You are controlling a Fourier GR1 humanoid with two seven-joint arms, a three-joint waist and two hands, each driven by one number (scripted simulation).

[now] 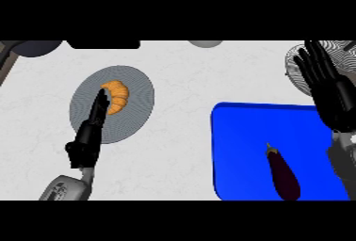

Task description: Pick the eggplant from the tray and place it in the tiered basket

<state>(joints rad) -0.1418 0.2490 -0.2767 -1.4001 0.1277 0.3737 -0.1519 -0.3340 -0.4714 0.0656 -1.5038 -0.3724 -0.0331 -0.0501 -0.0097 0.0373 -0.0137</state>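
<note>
Eggplant (284, 175): lying on the blue tray (236, 141), untouched.
Right hand (327, 89): hovering fingers straight, holding nothing, between tray and tiered basket (295, 63).
Left hand (90, 129): fingers straight, reaching over the grey plate (135, 84) beside the croissant (117, 96).

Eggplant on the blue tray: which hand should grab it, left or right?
Right. The right hand is open above the blue tray's far right corner, on the same side as the eggplant. The left hand is across the counter, over the grey plate by the croissant.
</note>
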